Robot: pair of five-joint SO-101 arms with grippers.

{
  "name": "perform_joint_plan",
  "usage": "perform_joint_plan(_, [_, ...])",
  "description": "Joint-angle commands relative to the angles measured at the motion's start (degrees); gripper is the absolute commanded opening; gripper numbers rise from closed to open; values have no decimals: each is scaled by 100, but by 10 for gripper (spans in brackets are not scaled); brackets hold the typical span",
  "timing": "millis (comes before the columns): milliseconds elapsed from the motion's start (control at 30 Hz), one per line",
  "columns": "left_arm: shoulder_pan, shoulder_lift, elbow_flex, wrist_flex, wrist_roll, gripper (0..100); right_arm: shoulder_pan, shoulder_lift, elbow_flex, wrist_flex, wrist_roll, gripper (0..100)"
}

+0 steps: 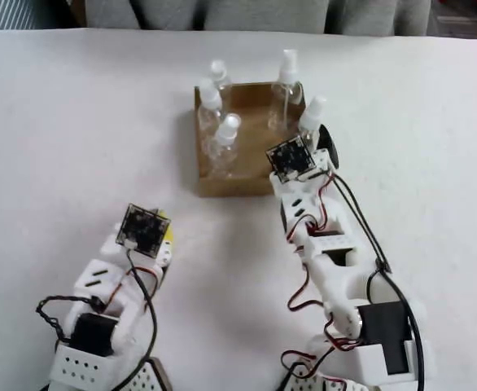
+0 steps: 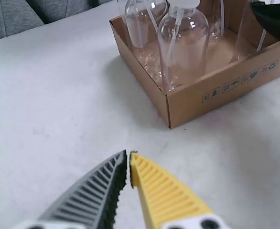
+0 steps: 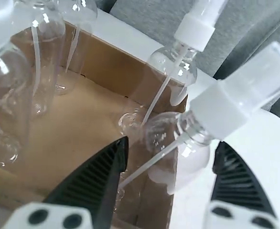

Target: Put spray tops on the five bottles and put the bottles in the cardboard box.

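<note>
The cardboard box (image 1: 237,181) stands mid-table with several clear bottles with white spray tops in it, such as one near the front (image 1: 223,140) and one at the back (image 1: 286,81). One more capped bottle (image 1: 312,114) leans at the box's right wall. My right gripper (image 1: 320,137) is open around that bottle (image 3: 178,143), with a small gap to each black finger. My left gripper (image 2: 129,155) is shut on nothing and hovers low over the table in front of the box (image 2: 216,90). Its grey and yellow fingertips touch.
White tablecloth (image 1: 76,122) surrounds the box, with free room left and right. The left arm's body (image 1: 108,309) and the right arm's body (image 1: 344,277) with loose cables fill the near edge. Grey upholstery runs behind the table.
</note>
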State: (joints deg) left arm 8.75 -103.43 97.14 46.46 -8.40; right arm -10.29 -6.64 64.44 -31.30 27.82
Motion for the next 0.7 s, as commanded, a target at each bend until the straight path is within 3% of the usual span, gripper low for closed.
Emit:
perform_joint_plan(0, [-48,-101,-18,26,-26,23,-57,-92,-18,-101,97,238])
perform_joint_plan(367, [-48,-101,-18,26,-26,23,-145,-453,615,-1130,97,238])
perform_joint_plan(667, [-48,-101,-18,26,-26,23,-286,-655,826,-1138,53,237])
